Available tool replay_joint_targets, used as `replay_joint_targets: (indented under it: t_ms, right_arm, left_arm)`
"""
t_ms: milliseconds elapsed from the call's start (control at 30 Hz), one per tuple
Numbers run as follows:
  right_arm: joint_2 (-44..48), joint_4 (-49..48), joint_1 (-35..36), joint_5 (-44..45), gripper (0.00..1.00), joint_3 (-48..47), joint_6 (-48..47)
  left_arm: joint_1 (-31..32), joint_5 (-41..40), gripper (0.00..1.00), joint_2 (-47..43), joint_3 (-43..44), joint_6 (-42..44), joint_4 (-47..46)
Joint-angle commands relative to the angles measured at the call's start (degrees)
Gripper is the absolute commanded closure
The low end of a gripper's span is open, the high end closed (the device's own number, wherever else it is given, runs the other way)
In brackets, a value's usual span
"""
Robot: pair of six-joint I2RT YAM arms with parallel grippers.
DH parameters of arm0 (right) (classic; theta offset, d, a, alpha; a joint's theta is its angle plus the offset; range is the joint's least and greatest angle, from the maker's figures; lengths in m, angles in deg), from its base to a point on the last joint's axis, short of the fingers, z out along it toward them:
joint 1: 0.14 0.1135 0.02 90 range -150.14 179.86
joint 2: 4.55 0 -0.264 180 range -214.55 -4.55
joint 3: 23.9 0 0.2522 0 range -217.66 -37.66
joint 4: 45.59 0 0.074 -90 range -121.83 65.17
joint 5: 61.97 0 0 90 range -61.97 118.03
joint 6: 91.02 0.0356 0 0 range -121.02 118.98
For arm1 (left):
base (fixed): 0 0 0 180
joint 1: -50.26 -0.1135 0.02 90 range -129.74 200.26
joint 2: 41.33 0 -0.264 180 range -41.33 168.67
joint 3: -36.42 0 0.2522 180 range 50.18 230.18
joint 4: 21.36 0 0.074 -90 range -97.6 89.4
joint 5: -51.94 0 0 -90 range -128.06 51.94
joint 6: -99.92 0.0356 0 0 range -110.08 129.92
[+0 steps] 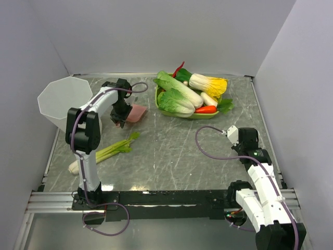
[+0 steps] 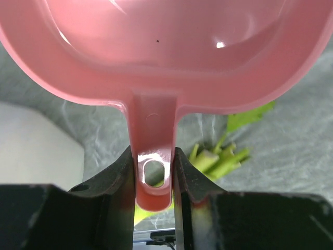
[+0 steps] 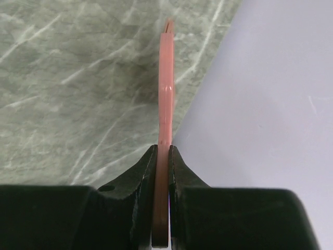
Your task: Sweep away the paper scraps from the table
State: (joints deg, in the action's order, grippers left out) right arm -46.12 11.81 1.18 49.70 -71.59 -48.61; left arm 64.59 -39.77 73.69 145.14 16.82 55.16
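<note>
No paper scraps show on the table [image 1: 171, 151] in any view. My left gripper [image 1: 120, 120] is shut on the handle of the pink dustpan [image 1: 137, 113], held at the back left next to the white bin [image 1: 62, 99]. In the left wrist view the fingers [image 2: 119, 172] clamp the handle [image 2: 154, 140] and the pan's bowl [image 2: 166, 47] looks empty. My right gripper [image 1: 234, 133] is at the right side near the wall. In the right wrist view it [image 3: 162, 153] is shut on a thin pink brush handle [image 3: 165, 99], seen edge on above the table's right edge.
A green leek [image 1: 106, 151] with a white stem lies at the left front; it also shows in the left wrist view [image 2: 218, 156]. A green basket [image 1: 183, 116] full of vegetables stands at the back middle. White walls enclose the table on three sides.
</note>
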Motion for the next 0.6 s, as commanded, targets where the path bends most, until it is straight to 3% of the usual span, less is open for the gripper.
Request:
replay_joint_targets:
  t_ms: [0,133,200,233,333,367,433,567]
  right_arm:
    - [-1.4,-0.4,-0.4,-3.0,1.0,-0.4,1.6]
    - [-4.0,8.8,-0.4,-14.7,1.0,-4.3,5.8]
    - [-3.5,10.8,-0.3,-20.8,0.92,-4.7,6.6]
    - [-3.4,11.5,-0.4,-21.3,0.87,-4.4,7.2]
    - [-3.3,13.8,-0.3,-25.2,0.71,-3.7,7.1]
    - [-3.4,14.1,-0.4,-25.2,0.62,-3.9,7.2]
    - [-3.8,14.7,-0.3,-26.3,0.56,-5.3,6.9]
    - [-4.4,18.1,-0.3,-30.6,0.36,-9.5,6.4]
  left_arm:
    - [0.1,-0.7,0.89,2.5,4.2,1.6,-0.4]
    - [0.0,0.6,0.82,2.8,2.5,1.7,-0.4]
    - [-0.1,1.2,0.76,2.7,1.3,1.6,-0.4]
    - [-0.2,1.2,0.66,2.7,1.0,1.5,-0.4]
    - [-0.1,2.2,0.52,2.2,0.0,1.5,-0.6]
    - [-0.3,2.3,0.5,1.6,-0.6,1.4,-1.0]
    - [-0.3,3.1,0.45,1.1,-0.8,1.2,-1.0]
    - [-0.4,5.1,0.4,-0.4,-1.0,1.5,-0.3]
